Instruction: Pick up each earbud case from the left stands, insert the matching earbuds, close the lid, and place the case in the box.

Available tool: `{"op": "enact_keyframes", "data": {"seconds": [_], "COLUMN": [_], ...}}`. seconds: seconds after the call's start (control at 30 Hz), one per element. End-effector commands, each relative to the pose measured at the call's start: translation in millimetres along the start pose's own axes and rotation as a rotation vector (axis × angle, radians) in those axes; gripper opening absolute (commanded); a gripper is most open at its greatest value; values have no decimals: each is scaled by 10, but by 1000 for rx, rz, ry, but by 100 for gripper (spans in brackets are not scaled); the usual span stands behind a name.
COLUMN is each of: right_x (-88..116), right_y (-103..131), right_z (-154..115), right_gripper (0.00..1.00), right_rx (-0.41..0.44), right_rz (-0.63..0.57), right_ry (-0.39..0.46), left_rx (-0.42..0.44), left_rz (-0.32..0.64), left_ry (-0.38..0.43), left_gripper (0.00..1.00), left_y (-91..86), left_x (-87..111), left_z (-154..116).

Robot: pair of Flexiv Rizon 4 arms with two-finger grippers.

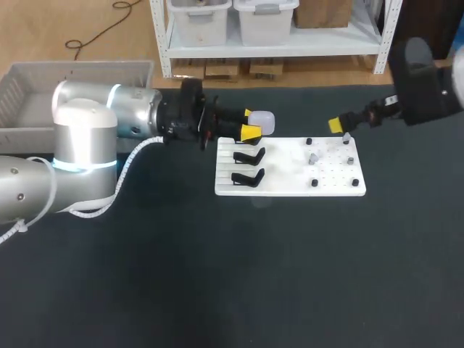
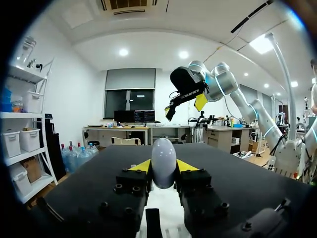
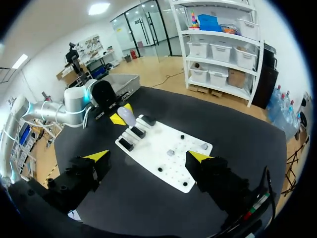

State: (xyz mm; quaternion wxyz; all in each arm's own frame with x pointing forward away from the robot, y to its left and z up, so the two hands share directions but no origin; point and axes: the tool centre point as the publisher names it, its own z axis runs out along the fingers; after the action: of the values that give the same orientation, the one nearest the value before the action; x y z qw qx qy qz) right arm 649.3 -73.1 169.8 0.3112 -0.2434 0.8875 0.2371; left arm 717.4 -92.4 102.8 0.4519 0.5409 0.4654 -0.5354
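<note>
A white oval earbud case (image 1: pixel 264 121) hangs just above the back left corner of the white board (image 1: pixel 290 187), and my left gripper (image 1: pixel 250 125) is shut on it. In the left wrist view the case (image 2: pixel 164 162) stands upright between the yellow tips. Two black stands (image 1: pixel 249 155) on the board's left side are empty. Small grey earbuds (image 1: pixel 312 156) sit among black pegs on the board's right side. My right gripper (image 1: pixel 337 126) is open and empty above the board's back right corner. In the right wrist view it (image 3: pixel 147 156) looks down on the board (image 3: pixel 171 163) and the case (image 3: pixel 127 116).
A grey box (image 1: pixel 80 72) stands at the table's back left, behind my left arm (image 1: pixel 87 138); it also shows beyond the left arm as the box (image 3: pixel 124 81). Dark tabletop (image 1: pixel 254 275) lies in front of the board.
</note>
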Motion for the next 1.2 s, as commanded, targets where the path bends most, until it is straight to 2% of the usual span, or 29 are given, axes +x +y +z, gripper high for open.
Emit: {"op": "enact_keyframes", "data": {"seconds": [0.03, 0.37, 0.7, 1.03, 1.2], "right_x": [-81, -197, -245, -265, -295], "right_y": [123, 467, 643, 593, 539], "right_z": [89, 341, 625, 846, 942], "right_gripper": [100, 100, 100, 100, 100], "right_rx": [-13, -68, -104, -74, -70], "right_rz": [-9, -51, -32, -66, -44], "right_ry": [20, 73, 144, 210, 229], "left_rx": [3, 3, 3, 3, 3], "left_rz": [3, 3, 3, 3, 3], "left_ry": [9, 9, 9, 9, 9], "left_gripper": [0, 0, 0, 0, 0], "left_y": [11, 11, 11, 11, 11], "left_x": [6, 6, 6, 6, 6], "left_z": [-6, -6, -6, -6, -6]}}
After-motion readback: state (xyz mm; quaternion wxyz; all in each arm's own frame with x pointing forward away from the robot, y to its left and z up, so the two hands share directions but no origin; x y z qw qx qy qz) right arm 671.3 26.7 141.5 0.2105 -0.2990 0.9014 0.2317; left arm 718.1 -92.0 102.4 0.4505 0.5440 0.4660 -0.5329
